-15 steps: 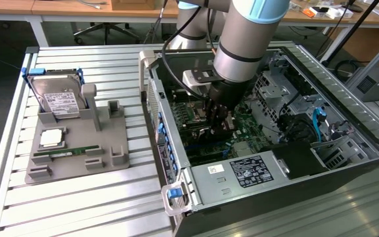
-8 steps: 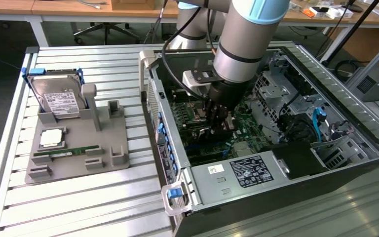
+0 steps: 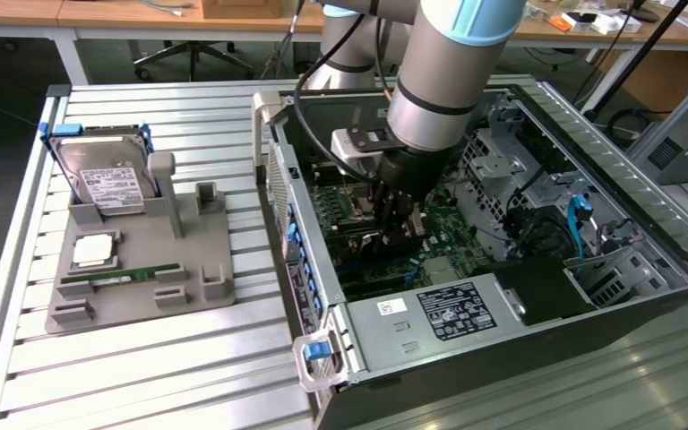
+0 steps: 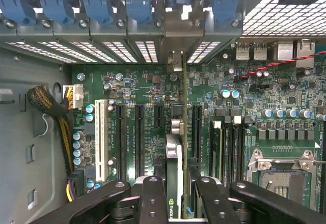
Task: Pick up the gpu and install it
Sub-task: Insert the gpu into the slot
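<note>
I have the gripper [image 4: 175, 196] down inside the open computer case [image 3: 631, 224], its fingers [image 4: 153, 198] partly closed and clamped on the gpu [image 4: 174, 170], which stands on edge between them, seen edge-on in the wrist view. The card hangs straight beneath the gripper, over the green motherboard [image 4: 239, 81]. Its silver end bracket [image 4: 174, 63] points away from the gripper toward the rear wall, where the blue slot latches [image 4: 137, 2] line up. Black expansion slots [image 4: 138, 137] lie to either side of the card's edge, with a white slot [image 4: 101, 140] further off. To seat it well, I judge I should keep the card vertical, line its lower edge up with one slot and the bracket with its rear opening, then press down evenly. A tilt could jam the connector or scrape the nearby capacitors [image 4: 77, 145].
</note>
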